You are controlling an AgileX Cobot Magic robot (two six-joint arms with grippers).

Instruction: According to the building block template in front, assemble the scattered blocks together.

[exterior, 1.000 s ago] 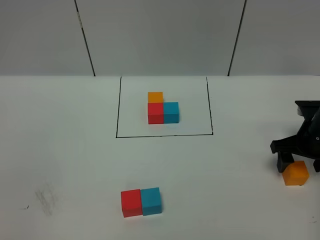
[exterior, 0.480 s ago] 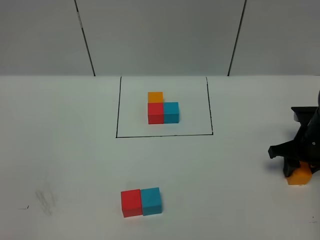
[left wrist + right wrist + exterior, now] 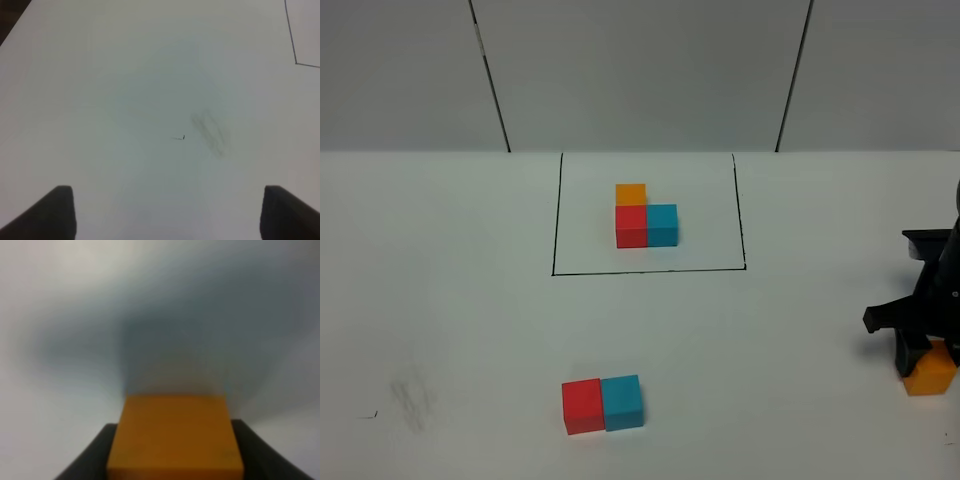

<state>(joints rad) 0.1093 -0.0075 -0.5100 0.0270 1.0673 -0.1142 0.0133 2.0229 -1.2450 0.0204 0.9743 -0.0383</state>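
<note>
orange block (image 3: 932, 377): half hidden behind right end effector (image 3: 921, 354) | table (image 3: 150, 300): blurred in right wrist view

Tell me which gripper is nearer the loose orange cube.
Right. The right gripper is shut on the orange cube at the far right. The left gripper hangs open, facing the gray smudge on the far left, well away from it.

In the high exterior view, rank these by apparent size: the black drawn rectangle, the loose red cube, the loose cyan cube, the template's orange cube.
1. black drawn rectangle
2. loose red cube and loose cyan cube: they look alike, so not ranked
3. template's orange cube: smallest, but farther away and partly hidden
</note>
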